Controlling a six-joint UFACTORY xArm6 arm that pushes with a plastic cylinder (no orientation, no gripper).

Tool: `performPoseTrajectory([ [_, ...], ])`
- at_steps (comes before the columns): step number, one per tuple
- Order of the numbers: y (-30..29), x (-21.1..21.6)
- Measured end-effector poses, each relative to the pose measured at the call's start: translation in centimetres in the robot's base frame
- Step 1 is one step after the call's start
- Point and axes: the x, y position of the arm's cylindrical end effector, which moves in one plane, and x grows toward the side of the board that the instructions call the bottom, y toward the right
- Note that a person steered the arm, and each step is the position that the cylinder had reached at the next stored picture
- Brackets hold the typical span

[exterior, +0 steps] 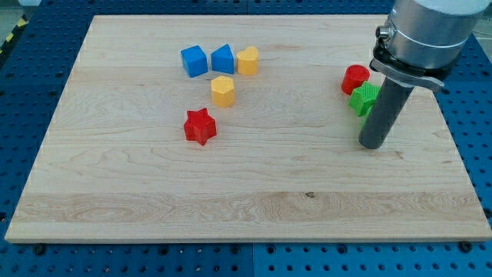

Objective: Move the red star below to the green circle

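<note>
- Beneath everything, a pale wooden board (246, 192) is laid on a blue pegged table (31, 46).
- At the view's right, the dark rod is seen upright, and my tip (373, 145) is set on the board just below a green block (364, 98); nothing is clamped by it.
- Just above that green block, touching it, a red round block (355, 78) is seen.
- Well apart, left of centre, the red star (200, 126) is found.
- Above it are grouped a yellow block (222, 90), another yellow block (247, 59), a blue cube (194, 61) and a second blue block (223, 58).
</note>
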Motion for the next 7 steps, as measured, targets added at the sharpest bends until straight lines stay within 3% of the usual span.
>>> performPoseTrajectory([
  [2, 0.0, -0.2],
  [3, -2.9, -0.2],
  [5, -16.2, -0.7],
  [7, -24.7, -7.9],
])
